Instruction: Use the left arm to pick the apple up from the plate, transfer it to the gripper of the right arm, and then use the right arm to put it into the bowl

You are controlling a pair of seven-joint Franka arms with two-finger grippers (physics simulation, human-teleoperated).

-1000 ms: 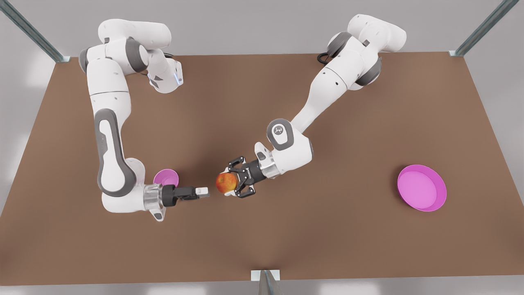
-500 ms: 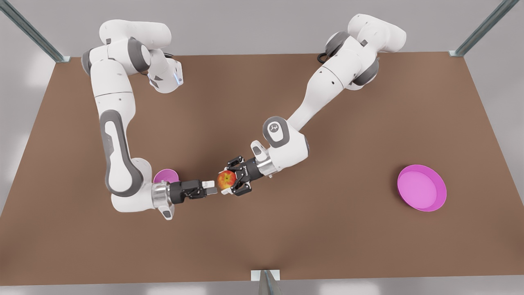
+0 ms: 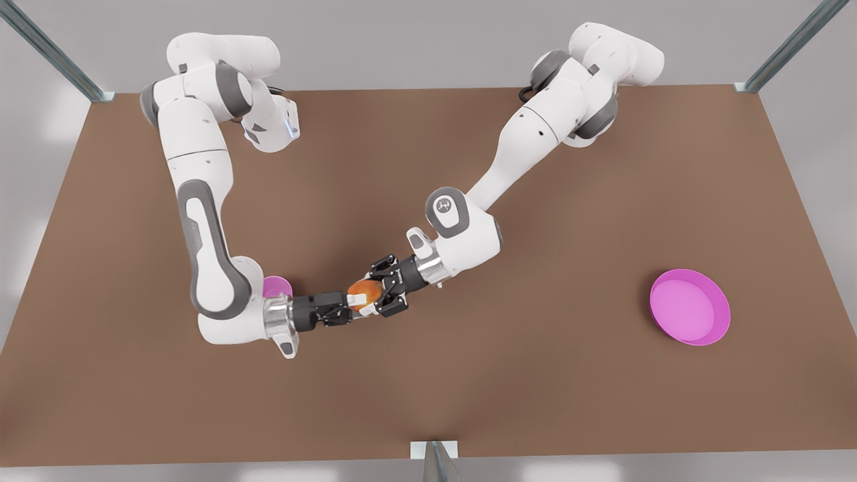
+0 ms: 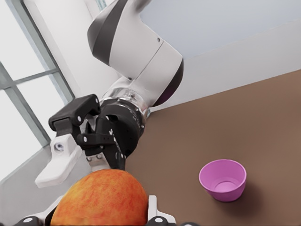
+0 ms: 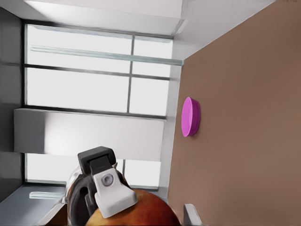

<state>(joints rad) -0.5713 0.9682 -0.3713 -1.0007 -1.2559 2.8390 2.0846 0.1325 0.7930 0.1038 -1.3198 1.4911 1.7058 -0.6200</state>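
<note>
- Two white arms meet over the middle of the tabletop [image 3: 535, 402], a bit twd the front view's left edge, wrists roughly level and pointed at each other.
- Left arm = the one reaching in from the far corner on the front view's right. Left gripper [image 3: 376, 294] has its black jaws closed on the apple [image 3: 365, 290], holding it clear of the tabletop.
- Right arm = the one on the front view's left, elbow bent, forearm running down twd the near edge, then wrist turned inward. Right gripper [image 3: 349, 308] is right up against the apple from the opposite side; white pad sits at the fruit's surface in both wrist views. Can't tell if its jaws are clamped on it or just either side of it.
- Apple: red w/ yellow-orange patches, between the two grippers, well apart from both dishes.
- Bowl [image 3: 278, 286]: small, pink-violet, upright on the tabletop just behind the right arm's wrist, partly hidden by it in the front view; nothing in it per the left wrist view.
- Plate [image 3: 689, 306]: wide, shallow, magenta, flat on the tabletop near the front view's right edge, nothing on it, far from both grippers.
</note>
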